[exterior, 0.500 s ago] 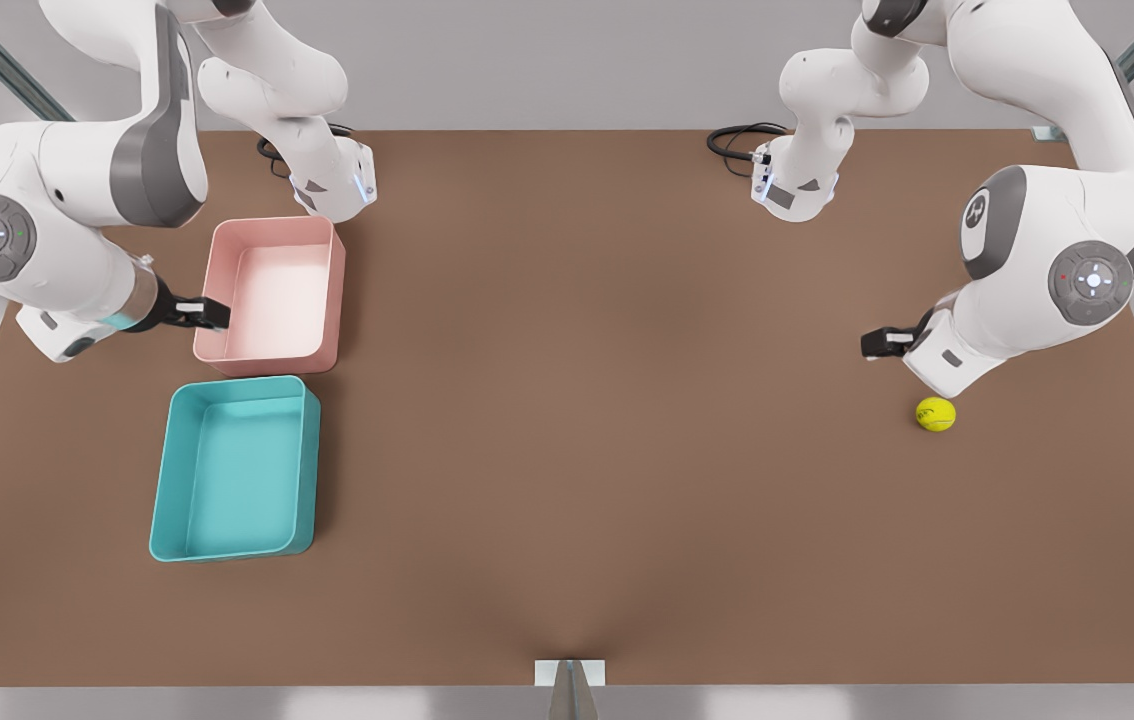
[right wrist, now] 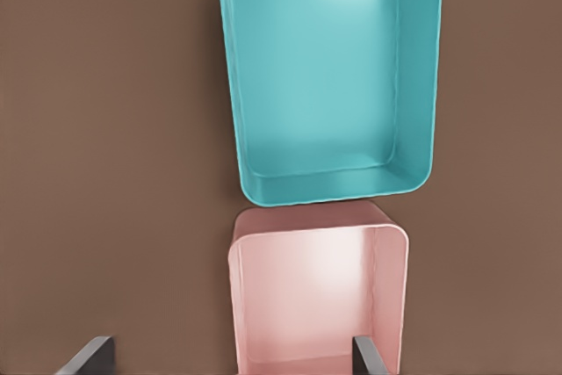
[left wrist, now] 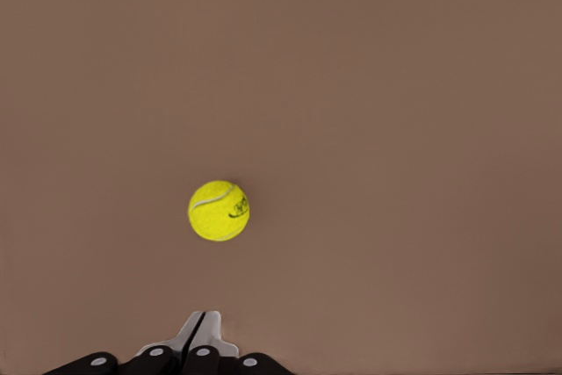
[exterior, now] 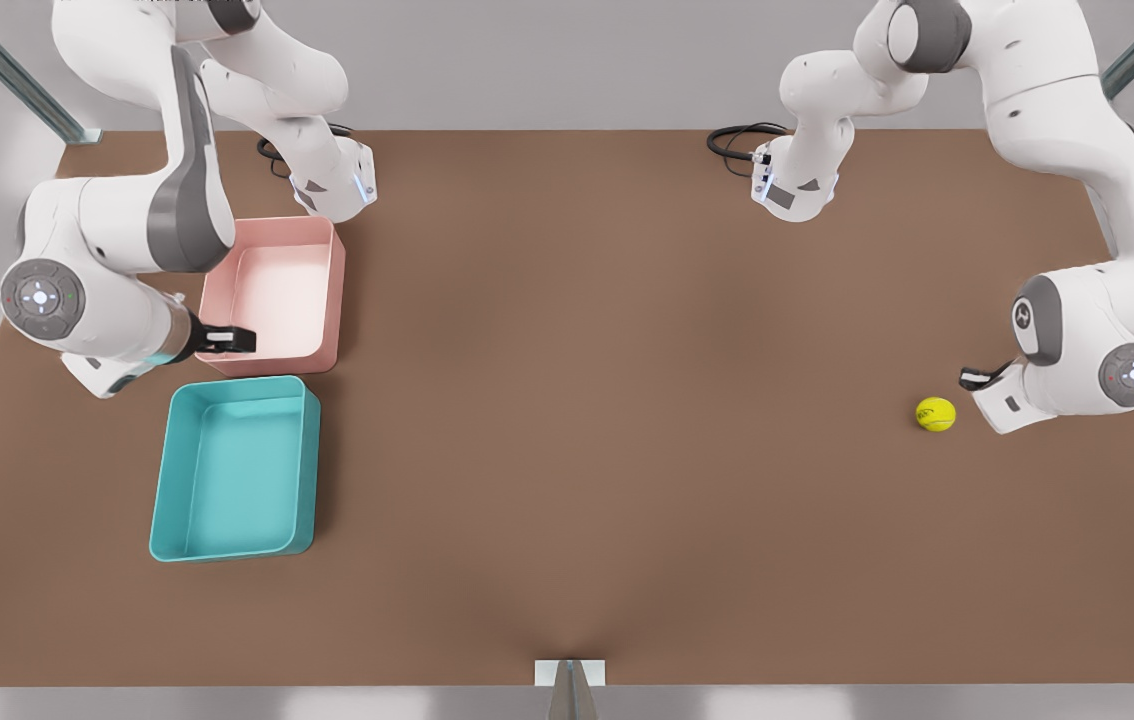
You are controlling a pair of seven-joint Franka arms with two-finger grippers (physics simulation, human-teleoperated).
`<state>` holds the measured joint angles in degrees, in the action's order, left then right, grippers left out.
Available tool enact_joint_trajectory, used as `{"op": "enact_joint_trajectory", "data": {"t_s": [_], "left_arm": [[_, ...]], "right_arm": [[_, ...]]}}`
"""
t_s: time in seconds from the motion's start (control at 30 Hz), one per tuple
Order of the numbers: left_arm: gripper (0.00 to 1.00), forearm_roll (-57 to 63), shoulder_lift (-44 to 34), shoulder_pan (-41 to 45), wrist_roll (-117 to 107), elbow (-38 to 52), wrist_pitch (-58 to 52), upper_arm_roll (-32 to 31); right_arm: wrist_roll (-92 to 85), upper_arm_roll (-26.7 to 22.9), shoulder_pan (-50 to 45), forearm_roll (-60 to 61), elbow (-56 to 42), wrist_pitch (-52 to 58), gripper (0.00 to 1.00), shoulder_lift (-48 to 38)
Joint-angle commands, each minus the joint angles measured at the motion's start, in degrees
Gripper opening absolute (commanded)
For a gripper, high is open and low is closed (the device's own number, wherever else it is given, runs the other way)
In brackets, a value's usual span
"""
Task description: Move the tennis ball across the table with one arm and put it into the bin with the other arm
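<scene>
My left pincer (exterior: 973, 379), fingers pressed together, hovers just beside the tennis ball (exterior: 936, 414), which rests on the worktop (exterior: 607, 400) near the edge at the front view's right. My right pincer (exterior: 227, 340), fingers spread apart, hangs over the pink tray (exterior: 277, 290), beside the teal bin (exterior: 232, 470).

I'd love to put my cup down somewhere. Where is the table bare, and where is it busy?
The table is bare across its middle, between the bin and the tennis ball. It is crowded where the bin, pink tray and right gripper cluster; the left gripper hangs beside the ball.
</scene>
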<state>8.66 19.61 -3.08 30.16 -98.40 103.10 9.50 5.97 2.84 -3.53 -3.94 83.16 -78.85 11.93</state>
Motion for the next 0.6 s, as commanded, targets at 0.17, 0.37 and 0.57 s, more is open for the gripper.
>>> {"op": "enact_joint_trajectory", "data": {"t_s": [0.17, 0.37, 0.57], "left_arm": [[0.21, 1.4, 5.8, -7.8, 103.4, -5.1, 29.6, -0.4], [0.21, 9.0, 8.0, -10.0, 93.1, -8.2, 31.6, -0.3], [0.21, 18.3, 9.6, -9.6, 89.5, -10.4, 28.1, -0.2]], "right_arm": [[0.6, -0.4, -1.7, 0.5, -1.3, 2.1, 1.0, -0.1], [0.1, -0.6, -0.2, 0.6, -1.7, 2.2, 1.0, 0.1], [0.1, -0.6, -0.2, 0.5, -1.6, 2.2, 1.0, 0.1]]}}
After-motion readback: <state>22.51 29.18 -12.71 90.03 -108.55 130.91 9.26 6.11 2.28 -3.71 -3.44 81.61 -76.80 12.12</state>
